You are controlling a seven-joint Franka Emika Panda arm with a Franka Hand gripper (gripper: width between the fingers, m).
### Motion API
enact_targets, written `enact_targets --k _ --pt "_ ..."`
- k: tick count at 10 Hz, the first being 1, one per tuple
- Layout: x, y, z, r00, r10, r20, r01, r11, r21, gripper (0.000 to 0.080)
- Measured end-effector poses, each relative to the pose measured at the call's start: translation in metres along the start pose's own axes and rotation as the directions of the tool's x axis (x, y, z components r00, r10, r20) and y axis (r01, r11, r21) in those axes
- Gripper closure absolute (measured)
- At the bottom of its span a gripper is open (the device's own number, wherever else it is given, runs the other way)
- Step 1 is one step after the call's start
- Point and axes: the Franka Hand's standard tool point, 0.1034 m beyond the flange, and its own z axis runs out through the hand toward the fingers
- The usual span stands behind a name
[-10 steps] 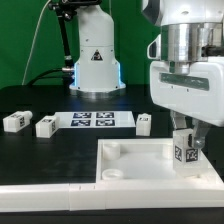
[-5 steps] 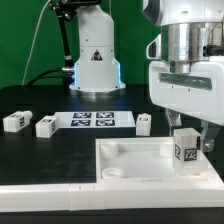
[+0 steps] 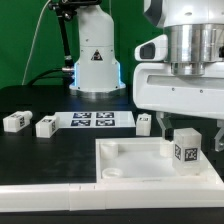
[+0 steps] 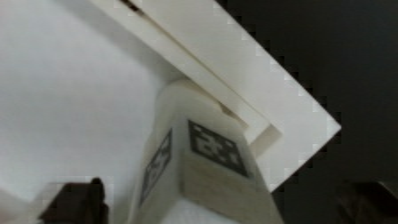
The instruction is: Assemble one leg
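The gripper [image 3: 190, 128] has let go, its jaws now released. The leg [image 3: 184, 148] stands upright in the panel's [image 3: 130, 156] near corner on the exterior view's right, apparently seated.

A: Arm state?
B: Wrist is pointing straight down, filling the exterior view's right, gripper [image 3: 190, 128] hanging low.
A: Fingers?
B: They're standing spread apart, one finger [image 3: 162, 127] on each side, clamping nothing.
A: Wrist view?
B: Dark fingertip [image 4: 75, 200] is showing at the edge.

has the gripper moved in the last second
Yes. The gripper has opened and let go of the leg, which stands upright on the panel.
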Motion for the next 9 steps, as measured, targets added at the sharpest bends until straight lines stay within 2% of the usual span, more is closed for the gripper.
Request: enact_targets --k 3,6,8,9 --pt "0.0024 0.0016 -0.0002 0.969 -0.245 -0.001 0.245 0.969 0.000 0.0150" --pt "0.0048 0.0039 -0.0002 0.859 -0.513 -0.003 0.513 0.859 -0.011 0.0150" --pt "0.0061 0.0050 -0.0001 0.772 -0.636 -0.002 0.635 0.772 -0.025 0.0150" --pt "0.0069 0.0057 -0.0001 0.755 -0.656 -0.001 0.656 0.755 -0.027 0.0150"
